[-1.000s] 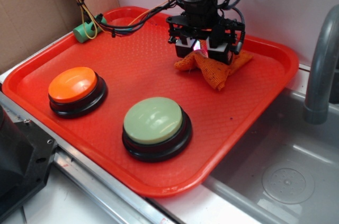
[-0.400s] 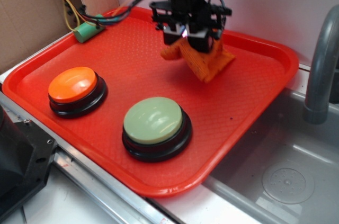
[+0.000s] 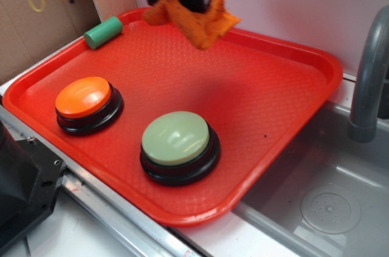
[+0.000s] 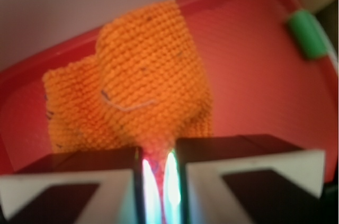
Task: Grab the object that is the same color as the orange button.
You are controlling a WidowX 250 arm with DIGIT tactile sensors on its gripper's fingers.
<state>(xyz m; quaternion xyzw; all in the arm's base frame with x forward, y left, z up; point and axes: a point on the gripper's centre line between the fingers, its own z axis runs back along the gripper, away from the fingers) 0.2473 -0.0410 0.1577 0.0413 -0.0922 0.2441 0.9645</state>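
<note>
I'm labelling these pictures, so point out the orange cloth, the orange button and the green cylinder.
orange cloth (image 4: pixel 151 75), wrist view, middle of the hanging knit.
orange button (image 3: pixel 83 96), exterior view, top of the dome.
green cylinder (image 3: pixel 103 32), exterior view, middle of its side.

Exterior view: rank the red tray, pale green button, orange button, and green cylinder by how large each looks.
1. red tray, by far the largest.
2. pale green button.
3. orange button; probably the same model, and it looks slightly smaller, though the two sit at different spots on the tray.
4. green cylinder, smallest, though farthest back.
</note>
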